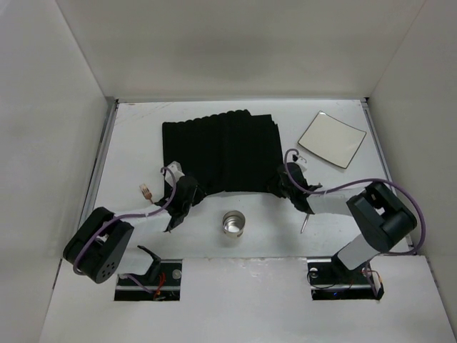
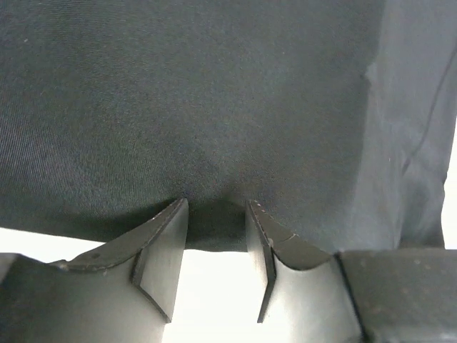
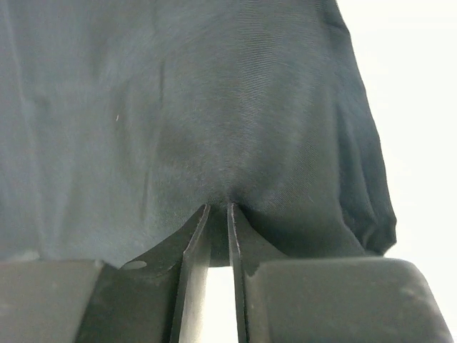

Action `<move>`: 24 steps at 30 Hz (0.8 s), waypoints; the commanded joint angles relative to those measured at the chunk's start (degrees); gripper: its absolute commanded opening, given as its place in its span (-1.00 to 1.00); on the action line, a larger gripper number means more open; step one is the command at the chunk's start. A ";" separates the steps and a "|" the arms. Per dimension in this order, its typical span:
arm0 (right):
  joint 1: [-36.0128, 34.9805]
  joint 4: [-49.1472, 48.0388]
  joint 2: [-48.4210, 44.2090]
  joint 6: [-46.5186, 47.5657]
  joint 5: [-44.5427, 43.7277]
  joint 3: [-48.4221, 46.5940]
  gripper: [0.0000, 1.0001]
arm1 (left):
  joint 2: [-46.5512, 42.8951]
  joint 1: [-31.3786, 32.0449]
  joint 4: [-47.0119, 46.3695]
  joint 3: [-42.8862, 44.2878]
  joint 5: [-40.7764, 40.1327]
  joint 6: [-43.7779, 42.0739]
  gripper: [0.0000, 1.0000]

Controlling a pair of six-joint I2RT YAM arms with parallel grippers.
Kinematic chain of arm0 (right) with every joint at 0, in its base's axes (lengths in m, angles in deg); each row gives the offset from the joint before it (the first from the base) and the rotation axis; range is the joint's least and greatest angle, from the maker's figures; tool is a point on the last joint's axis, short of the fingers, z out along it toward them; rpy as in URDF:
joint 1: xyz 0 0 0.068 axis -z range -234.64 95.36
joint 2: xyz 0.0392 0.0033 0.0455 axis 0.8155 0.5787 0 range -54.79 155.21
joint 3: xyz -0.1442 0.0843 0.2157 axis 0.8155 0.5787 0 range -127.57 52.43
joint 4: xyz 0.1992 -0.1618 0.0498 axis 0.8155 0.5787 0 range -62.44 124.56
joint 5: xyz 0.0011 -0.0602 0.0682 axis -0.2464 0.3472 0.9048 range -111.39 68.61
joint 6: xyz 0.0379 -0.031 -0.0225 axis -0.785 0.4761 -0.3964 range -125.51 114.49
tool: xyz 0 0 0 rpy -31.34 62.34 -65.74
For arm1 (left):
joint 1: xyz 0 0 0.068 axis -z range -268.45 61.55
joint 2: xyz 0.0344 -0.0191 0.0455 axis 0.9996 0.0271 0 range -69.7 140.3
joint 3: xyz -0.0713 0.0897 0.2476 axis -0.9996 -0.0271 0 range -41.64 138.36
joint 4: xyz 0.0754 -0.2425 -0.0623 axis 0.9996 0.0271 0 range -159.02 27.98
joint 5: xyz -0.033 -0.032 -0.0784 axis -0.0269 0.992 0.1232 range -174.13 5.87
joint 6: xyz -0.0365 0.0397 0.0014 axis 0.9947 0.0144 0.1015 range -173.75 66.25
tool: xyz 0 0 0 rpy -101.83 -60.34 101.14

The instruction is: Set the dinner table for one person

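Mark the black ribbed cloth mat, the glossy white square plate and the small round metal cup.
black ribbed cloth mat [image 1: 221, 150]: top external view, cloth centre.
glossy white square plate [image 1: 332, 138]: top external view, plate centre.
small round metal cup [image 1: 233, 224]: top external view, open mouth.

Black and white arms [image 1: 382, 218]; purple cables [image 1: 343, 187]; dark wedge fingers [image 2: 161, 250].
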 commanded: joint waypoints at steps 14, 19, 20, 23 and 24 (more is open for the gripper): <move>3.97 6.62 -11.39 2.68 -0.97 2.91 -0.60 | -4.31 -5.40 3.90 -3.18 2.46 -2.87 -0.31; 3.52 7.77 -13.60 2.60 -4.31 3.61 0.04 | -10.10 -4.34 5.30 -3.18 1.94 -3.83 -0.31; 3.52 7.68 -13.77 2.25 -4.75 4.05 0.06 | -11.77 -4.78 6.61 -3.18 1.85 -4.01 -0.31; 3.52 7.59 -14.21 0.49 -5.72 5.63 0.07 | -17.04 -5.66 10.31 -3.35 0.54 -4.80 -0.29; 3.52 7.41 -14.30 -0.47 -6.16 6.24 0.07 | -18.71 -5.92 11.45 -3.70 -0.25 -5.06 -0.29</move>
